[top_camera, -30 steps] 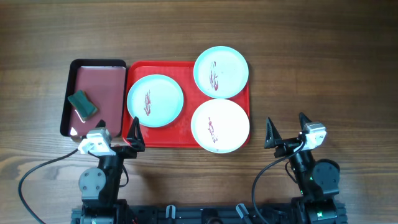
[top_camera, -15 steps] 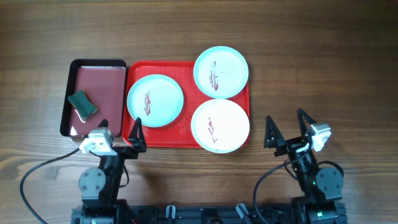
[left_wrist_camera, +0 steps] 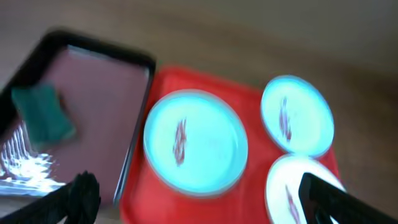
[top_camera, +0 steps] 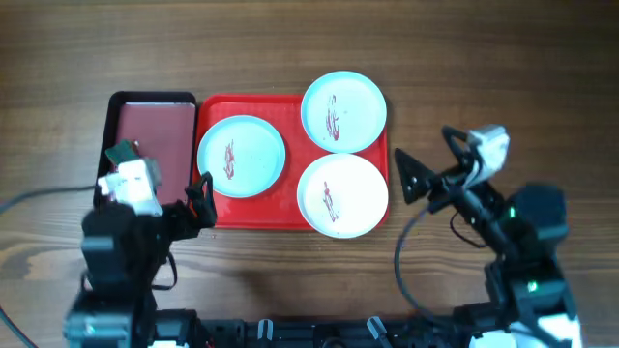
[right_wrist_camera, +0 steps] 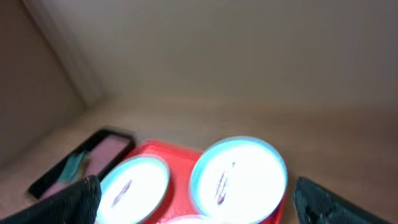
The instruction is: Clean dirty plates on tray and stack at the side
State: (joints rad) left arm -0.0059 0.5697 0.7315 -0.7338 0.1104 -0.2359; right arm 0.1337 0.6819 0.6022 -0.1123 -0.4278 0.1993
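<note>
Having risen, left arm and right arm now flank the tray.

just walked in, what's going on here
Two robot arms face a plate-cleaning job; nothing is held yet. The left aqua plate, the far aqua plate and the white plate, all smeared, sit on the red tray. The left arm and right arm hover beside it, jaws open. A green sponge lies in the dark tray.
</note>
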